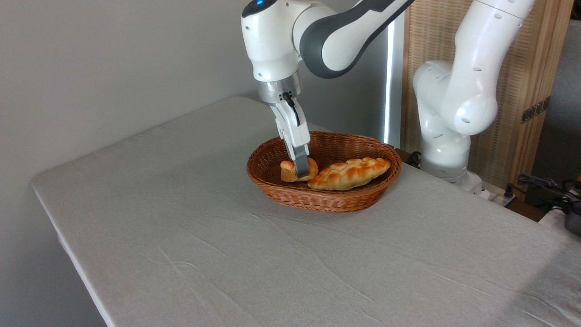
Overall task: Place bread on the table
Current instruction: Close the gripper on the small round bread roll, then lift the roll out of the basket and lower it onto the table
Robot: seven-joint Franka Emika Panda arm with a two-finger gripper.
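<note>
Jaws look clamped on the bread (pixel 290 170), as far as I can make out: the near grey finger (pixel 301 166) runs straight down across the front of the bun, and the other one is hidden behind it, so I can't see that side of the grip. Gripper (pixel 302 169) hangs nearly vertical from the white arm (pixel 317 36), tilted a touch to the right, and reaches down into the basket (pixel 323 200).

That bread is the small golden-orange bun sitting in the left part of the brown wicker basket. Whether it rests on the basket floor or is raised a little, I honestly can't tell. Just to its right lies a longer braided loaf (pixel 349 173), its left end touching or almost touching the bun.

Basket sits on the table (pixel 190 236), toward the back edge, on a light grey, slightly wrinkled cloth. Robot base (pixel 447 150) stands behind the table's right side.
</note>
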